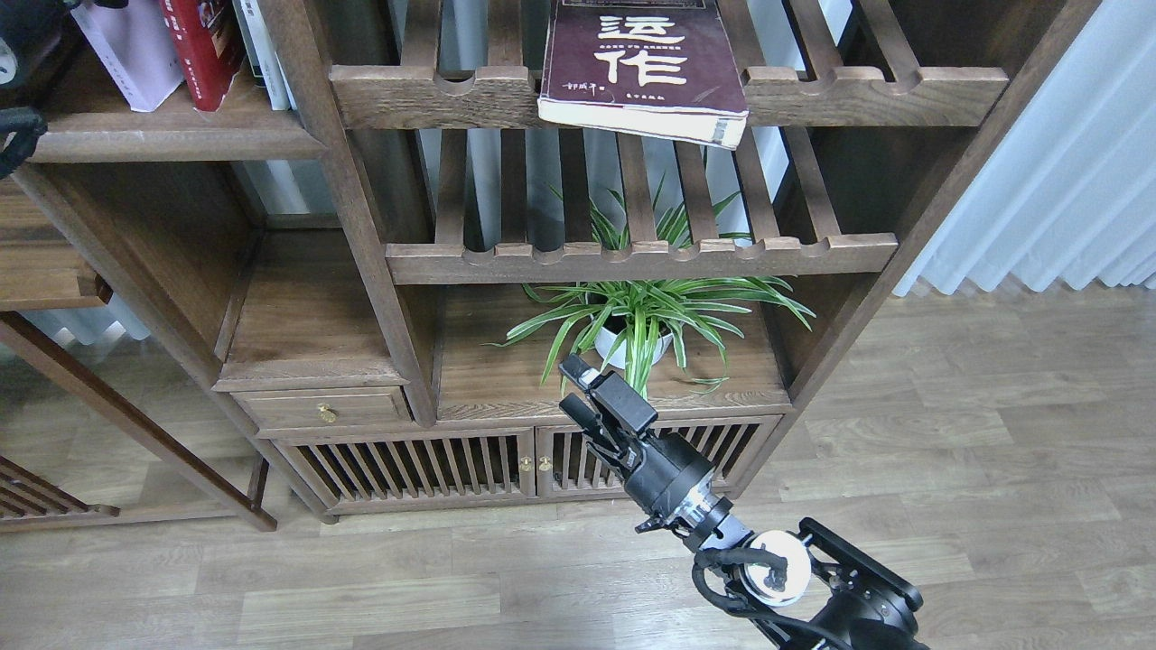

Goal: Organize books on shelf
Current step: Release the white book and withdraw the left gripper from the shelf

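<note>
The pale white-lavender book (126, 56) stands nearly upright on the dark-brown shelf board (181, 137) at the top left, right beside the red book (203, 50). My left arm (16, 41) comes in at the top left corner. Its gripper is mostly cut off by the view's top and left edges, to the left of the pale book, so its hold is hidden. The larger maroon book (643, 68) with white characters lies flat on a slatted rack, its front corner overhanging. My right gripper (572, 390) is open and empty, low in front of the cabinet, far below the maroon book.
Thin white-spined books (257, 45) stand to the right of the red book, against the upright post (348, 208). A potted spider plant (641, 320) sits on the low board just behind my right gripper. Slatted racks, a drawer and slatted doors fill the bookcase. White curtain at right.
</note>
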